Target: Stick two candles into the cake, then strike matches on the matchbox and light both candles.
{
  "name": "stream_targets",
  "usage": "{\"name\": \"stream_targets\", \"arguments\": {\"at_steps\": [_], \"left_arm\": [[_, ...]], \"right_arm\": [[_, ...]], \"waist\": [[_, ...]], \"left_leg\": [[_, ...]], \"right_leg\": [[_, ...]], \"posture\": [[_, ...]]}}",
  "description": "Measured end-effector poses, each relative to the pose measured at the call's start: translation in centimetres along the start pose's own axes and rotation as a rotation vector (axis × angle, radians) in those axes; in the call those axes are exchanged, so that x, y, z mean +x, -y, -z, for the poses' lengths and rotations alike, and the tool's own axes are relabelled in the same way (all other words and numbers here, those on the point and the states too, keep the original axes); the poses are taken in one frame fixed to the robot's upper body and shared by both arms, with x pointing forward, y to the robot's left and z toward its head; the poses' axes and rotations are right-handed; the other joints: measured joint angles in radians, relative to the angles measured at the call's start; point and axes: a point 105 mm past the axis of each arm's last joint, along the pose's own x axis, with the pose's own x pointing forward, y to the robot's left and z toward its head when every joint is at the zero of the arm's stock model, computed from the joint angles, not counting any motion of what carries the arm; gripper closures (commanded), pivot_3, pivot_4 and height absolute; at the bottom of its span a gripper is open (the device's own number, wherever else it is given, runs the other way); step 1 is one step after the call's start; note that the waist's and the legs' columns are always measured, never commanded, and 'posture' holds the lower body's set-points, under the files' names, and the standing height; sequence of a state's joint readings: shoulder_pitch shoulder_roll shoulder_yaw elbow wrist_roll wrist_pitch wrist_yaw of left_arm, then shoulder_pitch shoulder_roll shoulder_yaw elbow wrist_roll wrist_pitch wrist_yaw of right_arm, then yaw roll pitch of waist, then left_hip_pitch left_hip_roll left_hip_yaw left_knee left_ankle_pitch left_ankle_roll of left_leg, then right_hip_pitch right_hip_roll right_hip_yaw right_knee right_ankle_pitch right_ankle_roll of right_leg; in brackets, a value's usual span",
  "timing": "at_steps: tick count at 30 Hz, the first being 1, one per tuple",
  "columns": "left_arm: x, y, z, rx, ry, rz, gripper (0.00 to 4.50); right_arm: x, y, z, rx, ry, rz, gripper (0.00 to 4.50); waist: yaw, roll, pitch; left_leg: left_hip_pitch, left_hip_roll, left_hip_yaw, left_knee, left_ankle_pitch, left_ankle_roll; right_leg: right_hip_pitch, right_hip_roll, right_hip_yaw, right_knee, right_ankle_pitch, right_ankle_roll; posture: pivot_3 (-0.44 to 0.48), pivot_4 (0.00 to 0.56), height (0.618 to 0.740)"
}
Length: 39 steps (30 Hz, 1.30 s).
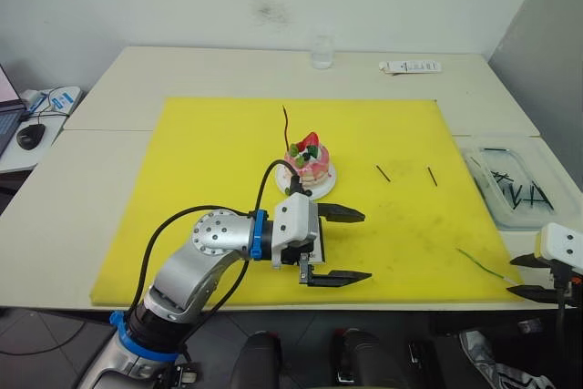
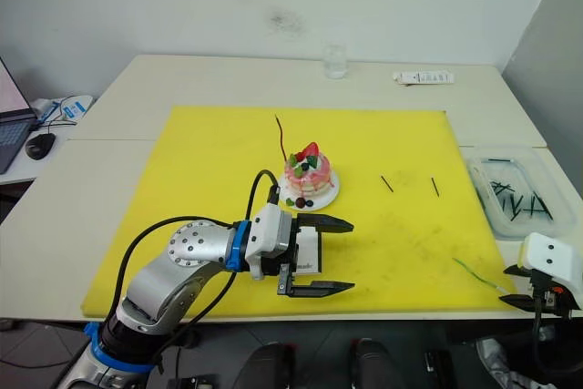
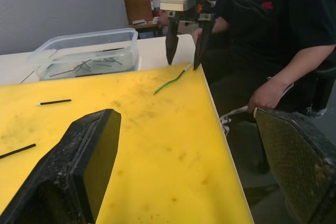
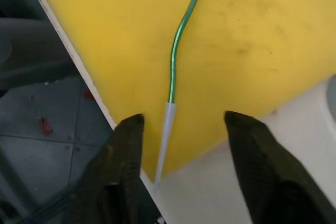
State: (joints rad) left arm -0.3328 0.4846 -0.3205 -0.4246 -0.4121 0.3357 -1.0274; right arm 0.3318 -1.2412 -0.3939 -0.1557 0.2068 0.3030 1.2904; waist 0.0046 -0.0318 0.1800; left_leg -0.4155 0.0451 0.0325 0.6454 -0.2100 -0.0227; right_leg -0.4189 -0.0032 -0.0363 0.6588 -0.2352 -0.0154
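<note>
The pink cake sits on its white plate mid-mat, and the red candle rises at its far left side. Flat on the mat's front right corner lies the green candle, its pale end over the mat edge between the open fingers of my right gripper. My left gripper hovers open just in front of the cake, holding nothing. The white matchbox lies at the base of its fingers, partly hidden. Two matches lie on the mat right of the cake.
A clear plastic box holding several matches stands beside the mat's right edge. A glass and a white tube are at the table's back. A mouse is far left. A person's hand is beyond the table's right corner.
</note>
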Motion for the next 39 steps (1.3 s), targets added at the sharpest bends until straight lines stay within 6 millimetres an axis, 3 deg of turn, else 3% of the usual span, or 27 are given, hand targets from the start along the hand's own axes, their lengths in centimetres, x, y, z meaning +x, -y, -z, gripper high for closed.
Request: {"name": "stream_targets", "arguments": {"at_steps": [12, 15, 18, 28, 31, 39], "left_arm": [[0.9, 1.0, -0.3, 0.048, -0.008, 0.033, 0.02], [1.0, 0.9, -0.5, 0.074, 0.0, 0.026, 0.02], [1.1, 0.9, -0.6, 0.083, 0.004, 0.025, 0.02], [1.2, 0.7, -0.9, 0.091, 0.005, 0.026, 0.02], [1.3, 0.6, -1.3, 0.108, 0.011, 0.03, 0.02], [1.4, 0.6, -1.4, 0.109, 0.016, 0.035, 0.02]], "right_arm": [[1.2, -0.2, -0.3, 0.053, -0.112, -0.072, 1.97], [1.5, 0.0, -0.5, 0.059, -0.111, -0.075, 2.54], [1.8, 0.2, -0.7, 0.06, -0.107, -0.067, 3.57], [1.8, 0.2, -0.7, 0.079, -0.112, -0.064, 3.57], [1.9, 0.2, -0.8, 0.082, -0.114, -0.06, 4.48], [1.9, -0.2, -1.7, 0.075, -0.093, -0.079, 4.48]], "waist": [[0.001, 0.0, 0.0], [0.0, 0.0, 0.0], [0.0, 0.0, 0.0], [0.0, 0.0, 0.0], [0.0, 0.0, 0.0], [-0.001, 0.0, 0.0]], "left_leg": [[0.0, 0.0, 0.0, 0.0, 0.0, 0.0], [0.0, 0.0, 0.0, 0.001, 0.0, 0.0], [0.0, 0.0, 0.0, 0.001, 0.0, 0.0], [0.0, 0.0, 0.0, 0.001, 0.0, 0.0], [0.001, 0.0, 0.0, 0.001, 0.0, 0.0], [0.001, 0.0, 0.0, 0.001, 0.0, 0.0]], "right_leg": [[0.0, 0.0, 0.0, 0.0, 0.0, 0.0], [0.0, 0.0, 0.0, 0.0, 0.0, 0.0], [0.0, 0.0, 0.0, 0.001, 0.0, 0.0], [0.0, 0.0, 0.0, 0.001, 0.0, 0.0], [0.0, 0.0, 0.0, 0.001, 0.0, 0.0], [0.0, 0.0, 0.0, 0.002, 0.0, 0.0]], "posture": [[0.0, 0.15, 0.74], [0.0, 0.15, 0.74], [0.0, 0.15, 0.74], [0.0, 0.15, 0.74], [0.0, 0.15, 0.74], [0.0, 0.15, 0.74]]}}
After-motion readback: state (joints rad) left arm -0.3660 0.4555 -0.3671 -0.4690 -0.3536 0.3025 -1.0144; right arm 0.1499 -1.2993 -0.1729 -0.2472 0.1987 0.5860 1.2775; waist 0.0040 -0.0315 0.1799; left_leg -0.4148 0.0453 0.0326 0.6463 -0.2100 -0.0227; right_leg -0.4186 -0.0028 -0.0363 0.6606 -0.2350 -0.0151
